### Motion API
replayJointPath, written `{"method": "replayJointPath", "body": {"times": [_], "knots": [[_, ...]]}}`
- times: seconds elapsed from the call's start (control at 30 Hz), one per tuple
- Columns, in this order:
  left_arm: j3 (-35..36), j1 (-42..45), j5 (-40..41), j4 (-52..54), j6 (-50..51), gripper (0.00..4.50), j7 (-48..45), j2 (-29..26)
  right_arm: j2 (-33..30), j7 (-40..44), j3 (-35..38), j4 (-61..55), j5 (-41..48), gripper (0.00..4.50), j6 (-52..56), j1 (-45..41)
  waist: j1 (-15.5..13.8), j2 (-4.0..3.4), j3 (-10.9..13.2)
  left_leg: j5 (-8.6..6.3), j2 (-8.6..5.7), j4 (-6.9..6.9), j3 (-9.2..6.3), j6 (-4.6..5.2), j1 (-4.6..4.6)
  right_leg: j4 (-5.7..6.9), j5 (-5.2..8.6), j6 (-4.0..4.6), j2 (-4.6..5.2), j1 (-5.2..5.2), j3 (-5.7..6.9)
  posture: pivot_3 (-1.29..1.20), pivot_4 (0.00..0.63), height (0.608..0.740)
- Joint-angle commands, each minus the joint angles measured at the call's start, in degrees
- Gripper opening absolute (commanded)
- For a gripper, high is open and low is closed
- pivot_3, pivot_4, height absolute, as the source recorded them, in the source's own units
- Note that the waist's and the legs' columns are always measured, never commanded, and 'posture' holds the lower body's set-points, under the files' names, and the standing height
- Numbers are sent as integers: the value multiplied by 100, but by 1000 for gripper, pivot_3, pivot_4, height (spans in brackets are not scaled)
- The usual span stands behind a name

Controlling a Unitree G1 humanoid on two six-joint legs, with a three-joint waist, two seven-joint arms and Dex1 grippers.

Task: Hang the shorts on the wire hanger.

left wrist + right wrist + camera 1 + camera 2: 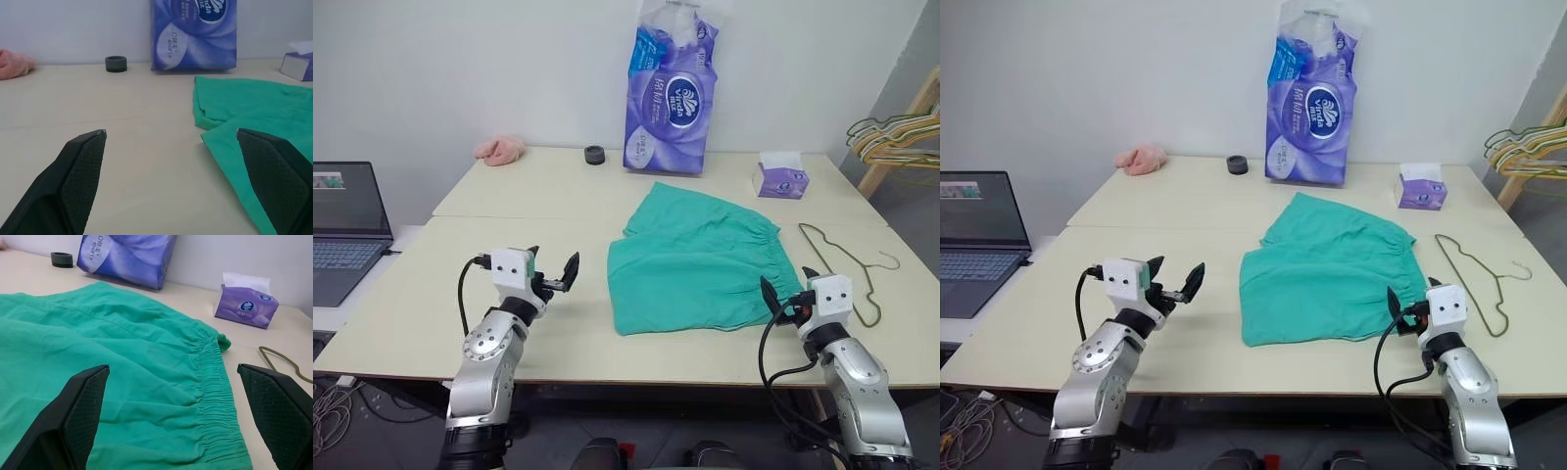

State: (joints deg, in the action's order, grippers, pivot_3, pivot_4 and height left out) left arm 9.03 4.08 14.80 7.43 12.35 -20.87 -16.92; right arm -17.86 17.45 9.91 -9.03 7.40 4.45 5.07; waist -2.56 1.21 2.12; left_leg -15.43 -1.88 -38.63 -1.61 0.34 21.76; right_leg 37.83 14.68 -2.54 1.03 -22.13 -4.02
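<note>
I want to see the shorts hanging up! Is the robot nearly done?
Not yet. Nothing is done: the shorts lie flat on the table, with the wire hanger beside them. Both the left end effector and right end effector are open and empty. Grabbing and hanging remain.

The laptop point(347, 230) at far left is cut by the edge. The hangers point(893, 137) at far right run out of view. The tissue pack's point(672, 93) small print is unreadable.

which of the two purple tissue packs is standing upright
The tall purple plastic pack of tissue rolls at the table's back edge stands upright against the wall. The small purple tissue box to its right sits low and flat, a white tissue poking from its top.
</note>
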Motion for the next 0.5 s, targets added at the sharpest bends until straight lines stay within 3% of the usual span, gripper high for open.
{"method": "replayJointPath", "body": {"times": [0.03,0.13,0.27,0.5], "knots": [[-234,143,80,205,36,4500,-403,-178,-107,65,43,-298,23,4475,-138,-106,26,0,0,0,0,0,0,0,0,0,0,1,0,0,0,62,5,740],[-584,111,178,309,251,4500,-1061,-522,-238,359,7,-455,207,4475,-36,-29,51,-1,1,0,0,0,1,0,0,-1,2,1,-2,0,0,53,3,740],[-1282,48,546,647,971,4500,-2509,-1403,-1138,1773,-409,-1335,656,4475,308,562,126,-10,6,-1,-2,11,2,2,0,-1,16,3,-11,-2,0,30,5,740],[-2034,368,58,517,833,4500,-3297,-2014,-2185,2675,-666,-2227,925,4475,838,1030,187,-10,8,-2,9,44,10,2,-25,-2,61,27,0,2,-4,0,6,740]]}}
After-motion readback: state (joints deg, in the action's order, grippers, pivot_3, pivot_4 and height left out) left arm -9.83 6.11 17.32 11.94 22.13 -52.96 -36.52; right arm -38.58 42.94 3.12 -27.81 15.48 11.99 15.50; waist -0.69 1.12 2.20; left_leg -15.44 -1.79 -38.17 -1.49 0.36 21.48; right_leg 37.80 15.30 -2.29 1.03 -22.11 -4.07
